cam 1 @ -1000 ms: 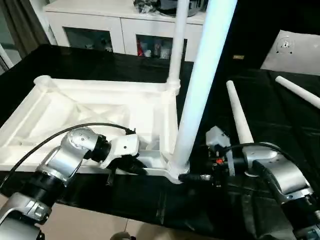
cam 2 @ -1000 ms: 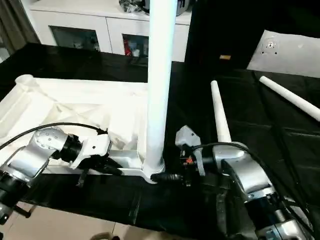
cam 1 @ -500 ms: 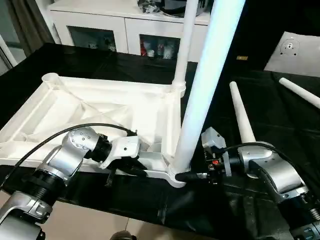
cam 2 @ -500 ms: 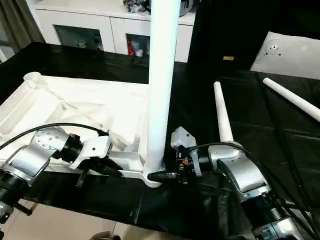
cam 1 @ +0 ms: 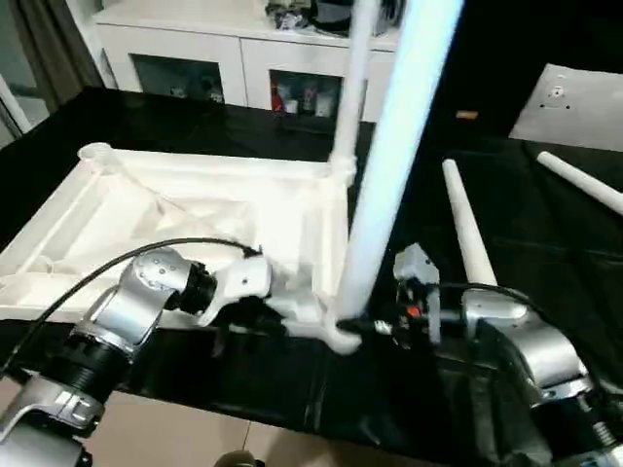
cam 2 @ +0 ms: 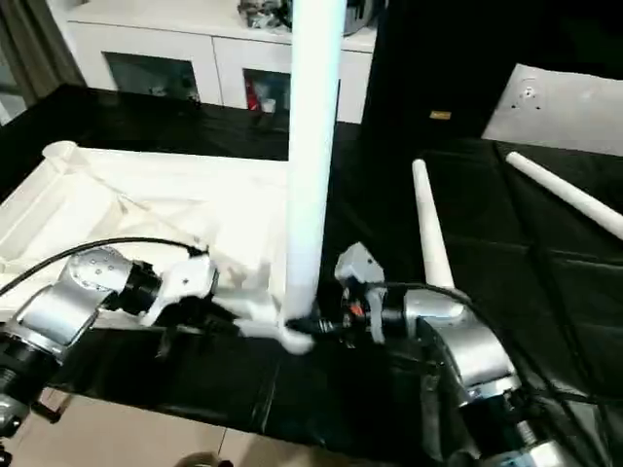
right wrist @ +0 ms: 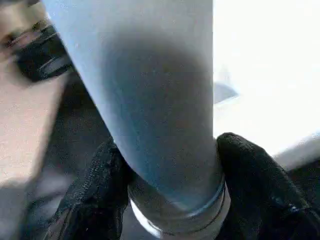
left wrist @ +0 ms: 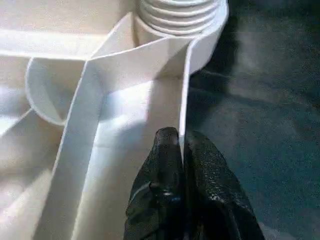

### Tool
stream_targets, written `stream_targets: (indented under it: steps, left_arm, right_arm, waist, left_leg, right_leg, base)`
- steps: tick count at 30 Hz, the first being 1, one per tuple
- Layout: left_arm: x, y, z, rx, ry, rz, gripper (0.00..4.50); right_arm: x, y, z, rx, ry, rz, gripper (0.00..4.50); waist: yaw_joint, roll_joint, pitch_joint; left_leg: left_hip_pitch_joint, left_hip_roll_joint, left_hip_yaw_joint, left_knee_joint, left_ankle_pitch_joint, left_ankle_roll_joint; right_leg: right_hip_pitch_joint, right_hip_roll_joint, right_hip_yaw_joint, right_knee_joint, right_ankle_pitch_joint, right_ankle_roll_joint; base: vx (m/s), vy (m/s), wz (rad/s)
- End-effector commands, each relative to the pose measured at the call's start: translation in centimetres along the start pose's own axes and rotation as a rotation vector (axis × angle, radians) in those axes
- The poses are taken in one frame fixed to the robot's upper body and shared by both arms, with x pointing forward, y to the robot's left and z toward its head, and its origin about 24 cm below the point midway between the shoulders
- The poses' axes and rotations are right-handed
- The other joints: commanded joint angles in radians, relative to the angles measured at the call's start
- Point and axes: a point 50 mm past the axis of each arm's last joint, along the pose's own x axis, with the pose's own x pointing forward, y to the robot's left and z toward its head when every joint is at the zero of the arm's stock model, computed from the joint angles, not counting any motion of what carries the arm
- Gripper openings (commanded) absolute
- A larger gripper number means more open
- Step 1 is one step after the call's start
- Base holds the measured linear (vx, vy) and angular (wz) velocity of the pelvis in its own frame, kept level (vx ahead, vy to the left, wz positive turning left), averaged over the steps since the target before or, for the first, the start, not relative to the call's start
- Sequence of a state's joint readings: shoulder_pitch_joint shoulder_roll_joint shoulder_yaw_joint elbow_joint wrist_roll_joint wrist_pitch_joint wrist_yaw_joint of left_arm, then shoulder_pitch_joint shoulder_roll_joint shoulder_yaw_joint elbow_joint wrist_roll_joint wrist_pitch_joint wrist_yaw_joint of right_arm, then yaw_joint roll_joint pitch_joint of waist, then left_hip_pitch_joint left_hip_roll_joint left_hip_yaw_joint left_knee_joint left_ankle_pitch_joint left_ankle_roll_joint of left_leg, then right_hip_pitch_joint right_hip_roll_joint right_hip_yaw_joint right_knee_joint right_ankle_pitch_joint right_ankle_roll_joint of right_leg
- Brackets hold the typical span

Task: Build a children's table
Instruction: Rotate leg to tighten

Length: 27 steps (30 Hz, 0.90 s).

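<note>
Your right gripper (right wrist: 170, 200) has its two black fingers (right wrist: 250, 180) clasped around the base of the near upright leg (cam 1: 389, 165), one on each side of the tube, just above the ribbed collar where the leg enters the corner socket of the tabletop (cam 1: 195, 209). Across that same corner from it, your left gripper (left wrist: 181, 145) is clenched on the thin raised rim (left wrist: 184, 90) of the tabletop, its fingertips (left wrist: 165, 145) pressed together with the rim's edge pinched between them, close beside the threaded socket that holds the leg.

You have the tabletop lying upside down on the black table (cam 1: 175, 126), ribbed underside facing up, stretching away from the left gripper toward the cabinet (cam 1: 204, 58). A second leg (cam 1: 352, 88) stands upright in the far corner socket, beyond the one your right gripper grasps. Just past your right forearm, a loose tapered leg (cam 1: 465, 229) lies flat on the black surface, and another loose leg (cam 1: 581, 182) lies farther out to that arm's right, well apart from both grippers.
</note>
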State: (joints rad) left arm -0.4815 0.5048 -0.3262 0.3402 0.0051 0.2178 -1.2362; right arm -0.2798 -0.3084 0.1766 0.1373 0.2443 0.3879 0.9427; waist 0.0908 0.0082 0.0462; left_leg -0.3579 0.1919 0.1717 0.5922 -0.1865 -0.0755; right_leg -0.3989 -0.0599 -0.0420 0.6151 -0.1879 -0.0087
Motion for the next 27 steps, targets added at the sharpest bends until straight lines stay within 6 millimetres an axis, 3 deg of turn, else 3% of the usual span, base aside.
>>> stream_targets:
  steps: [1, 2, 3, 4, 5, 7, 8, 11, 12, 13, 15, 16, 19, 22, 27]
  left_arm:
    - [1.1, 0.3, 1.9, -0.005, -0.093, 0.078, 0.00]
    - [1.4, 0.4, 2.3, -0.031, -0.113, 0.121, 0.00]
    - [1.7, 0.6, 2.6, -0.056, -0.122, 0.173, 0.00]
    - [2.1, 0.9, 2.9, -0.093, -0.133, 0.242, 0.00]
    - [2.3, 1.0, 3.2, -0.119, -0.139, 0.288, 0.00]
    - [2.9, 1.2, 3.8, -0.160, -0.162, 0.356, 0.00]
    - [3.1, 1.4, 4.1, -0.174, -0.168, 0.398, 0.00]
    - [3.5, 1.4, 4.6, -0.175, -0.170, 0.434, 0.00]
    - [3.6, 1.4, 4.7, -0.176, -0.175, 0.436, 0.00]
    - [3.7, 1.2, 4.8, -0.147, -0.167, 0.415, 0.00]
    - [3.7, 1.1, 4.8, -0.133, -0.158, 0.403, 0.00]
    - [3.7, 1.1, 4.8, -0.126, -0.155, 0.398, 0.00]
    - [3.5, 1.0, 4.5, -0.116, -0.140, 0.386, 0.00]
    - [3.1, 0.8, 3.8, -0.090, -0.115, 0.351, 0.00]
    - [2.0, 0.6, 2.6, -0.004, -0.076, 0.224, 0.00]
  right_arm:
    - [1.5, 0.8, 0.1, -0.016, 0.002, -0.005, 2.43]
    - [1.9, 0.6, 0.0, 0.004, -0.008, -0.065, 2.43]
    - [2.4, 0.4, 0.0, 0.029, -0.022, -0.124, 2.43]
    - [3.0, 0.3, 0.1, 0.069, -0.040, -0.194, 2.43]
    - [3.5, 0.2, 0.1, 0.098, -0.050, -0.241, 2.43]
    - [4.4, 0.3, 0.3, 0.125, -0.058, -0.312, 2.42]
    - [4.8, 0.3, 0.3, 0.146, -0.060, -0.341, 2.42]
    - [5.4, 0.3, 0.5, 0.152, -0.058, -0.389, 2.42]
    - [5.5, 0.3, 0.6, 0.141, -0.067, -0.392, 2.97]
    - [5.5, 0.2, 0.7, 0.135, -0.083, -0.413, 3.11]
    - [5.4, 0.1, 0.8, 0.135, -0.094, -0.415, 3.17]
    - [5.3, 0.1, 0.8, 0.132, -0.095, -0.417, 3.31]
    - [5.0, 0.0, 1.0, 0.128, -0.106, -0.413, 3.55]
    - [4.1, -0.1, 1.1, 0.107, -0.123, -0.386, 3.92]
    - [1.7, -0.1, 1.3, 0.014, -0.115, -0.234, 4.16]
  waist:
    - [-0.006, -0.005, -0.049]
    - [-0.009, -0.010, -0.050]
    - [-0.012, -0.004, -0.050]
    - [-0.020, -0.003, -0.049]
    - [-0.021, 0.000, -0.052]
    - [-0.028, -0.004, -0.052]
    - [-0.027, 0.001, -0.054]
    - [-0.028, -0.001, -0.060]
    - [-0.027, -0.001, -0.061]
    - [-0.027, -0.004, -0.064]
    - [-0.027, 0.002, -0.068]
    - [-0.029, -0.002, -0.067]
    - [-0.030, 0.005, -0.062]
    - [-0.030, 0.003, -0.059]
    - [-0.031, 0.001, -0.060]
  left_leg:
    - [0.010, 0.030, -0.014, -0.080, -0.290, -0.026]
    - [0.009, 0.030, -0.015, -0.081, -0.288, -0.023]
    - [0.005, 0.030, -0.016, -0.082, -0.275, -0.022]
    - [0.008, 0.031, -0.013, -0.081, -0.275, -0.026]
    - [0.010, 0.031, -0.015, -0.079, -0.273, -0.030]
    - [0.006, 0.029, -0.012, -0.079, -0.261, -0.023]
    - [0.007, 0.028, -0.013, -0.078, -0.250, -0.023]
    - [0.000, 0.026, -0.010, -0.074, -0.187, -0.006]
    - [0.001, 0.025, -0.009, -0.072, -0.177, -0.002]
    - [-0.001, 0.025, -0.008, -0.070, -0.147, 0.007]
    - [-0.006, 0.025, -0.008, -0.066, -0.094, 0.023]
    - [-0.005, 0.026, -0.007, -0.065, -0.085, 0.032]
    - [-0.003, 0.027, -0.007, -0.069, -0.127, 0.028]
    - [-0.001, 0.028, -0.009, -0.073, -0.180, 0.014]
    - [-0.002, 0.028, -0.009, -0.071, -0.176, 0.021]
  right_leg:
    - [0.035, -0.076, 0.038, -0.096, -0.451, -0.137]
    - [0.037, -0.077, 0.038, -0.097, -0.457, -0.129]
    - [0.037, -0.076, 0.039, -0.095, -0.438, -0.128]
    - [0.031, -0.073, 0.040, -0.096, -0.409, -0.143]
    - [0.033, -0.074, 0.039, -0.092, -0.400, -0.146]
    - [0.033, -0.071, 0.042, -0.093, -0.369, -0.151]
    - [0.035, -0.072, 0.042, -0.090, -0.350, -0.155]
    - [0.042, -0.067, 0.043, -0.082, -0.226, -0.169]
    - [0.043, -0.067, 0.043, -0.081, -0.206, -0.171]
    - [0.047, -0.066, 0.043, -0.074, -0.155, -0.178]
    - [0.050, -0.065, 0.041, -0.064, -0.054, -0.199]
    - [0.050, -0.063, 0.041, -0.063, -0.024, -0.207]
    - [0.048, -0.066, 0.040, -0.069, -0.075, -0.210]
    - [0.048, -0.067, 0.041, -0.077, -0.161, -0.188]
    - [0.051, -0.066, 0.041, -0.078, -0.150, -0.180]
  base:
    - [0.000, 0.000, 0.00]
    - [0.000, 0.000, 0.00]
    - [0.000, 0.000, 0.00]
    - [0.000, 0.000, 0.00]
    - [0.000, 0.000, 0.00]
    - [0.000, 0.000, 0.00]
    - [0.000, 0.000, 0.00]
    - [0.000, 0.000, 0.00]
    - [0.000, 0.000, 0.00]
    - [0.000, 0.000, 0.00]
    - [0.000, 0.000, 0.00]
    - [0.000, 0.000, 0.00]
    - [0.000, 0.000, 0.00]
    - [0.000, 0.000, 0.00]
    - [0.000, 0.000, 0.00]
